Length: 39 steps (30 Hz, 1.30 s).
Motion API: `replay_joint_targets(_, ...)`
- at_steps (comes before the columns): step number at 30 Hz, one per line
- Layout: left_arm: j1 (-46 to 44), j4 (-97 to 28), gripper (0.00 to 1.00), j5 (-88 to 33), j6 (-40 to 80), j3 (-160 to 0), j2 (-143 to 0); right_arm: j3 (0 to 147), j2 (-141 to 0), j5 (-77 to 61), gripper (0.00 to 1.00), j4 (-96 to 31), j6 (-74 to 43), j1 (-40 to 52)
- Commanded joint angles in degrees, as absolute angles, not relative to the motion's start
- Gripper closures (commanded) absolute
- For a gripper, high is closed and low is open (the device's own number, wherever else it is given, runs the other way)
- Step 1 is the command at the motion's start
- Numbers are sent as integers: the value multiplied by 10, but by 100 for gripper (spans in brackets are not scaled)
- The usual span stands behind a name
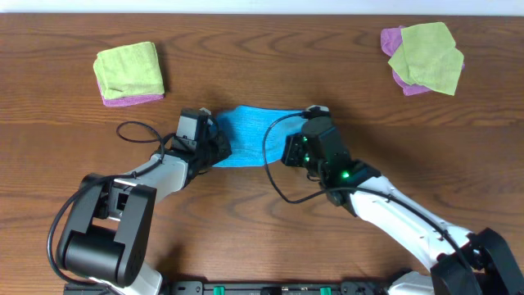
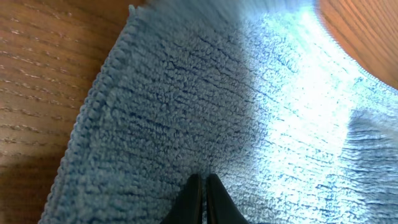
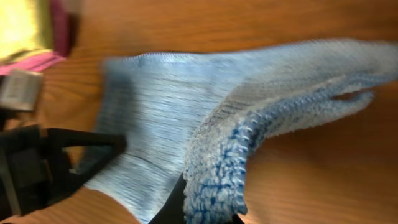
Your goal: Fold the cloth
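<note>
Brown wood-grain surface, with the bright blue cloth lying near the middle between the two arms. The left hand is clamped tight on its left edge. The right hand is pinching the right edge, which is bunched up and lifted off the wood. Back left there's a green-on-purple stack, and back right a messier green-on-purple pile.

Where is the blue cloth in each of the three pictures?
Overhead: the blue cloth lies in the middle of the picture.
Left wrist: it fills nearly the whole picture, very close up.
Right wrist: it stretches across the middle, with one edge lifted near the bottom.
Shared landmark: the brown wooden table under the cloth shows in all three views.
</note>
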<state>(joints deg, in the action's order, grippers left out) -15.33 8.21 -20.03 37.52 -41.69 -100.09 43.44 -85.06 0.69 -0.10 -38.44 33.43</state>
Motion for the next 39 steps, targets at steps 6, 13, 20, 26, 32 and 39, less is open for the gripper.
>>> replay_joint_targets(6,-154,75,94,-220,373,-430,-1012,485,-890,13,99,13,-339,373)
replay_joint_targets(13,-153,75,94,-250,373,-433,-1011,562,-940,0,99,-15,-271,398)
replay_joint_targets(20,-133,74,94,-302,372,-437,-983,626,-974,0,99,-61,-207,416)
replay_joint_targets(26,-74,9,94,-311,332,-437,-902,629,-976,-1,99,-62,-192,417)
replay_joint_targets(32,-21,-74,94,-294,295,-437,-816,631,-998,0,99,-54,-181,416)
replay_joint_targets(39,12,-128,94,-294,280,-437,-760,689,-1079,-5,99,-56,-169,418)
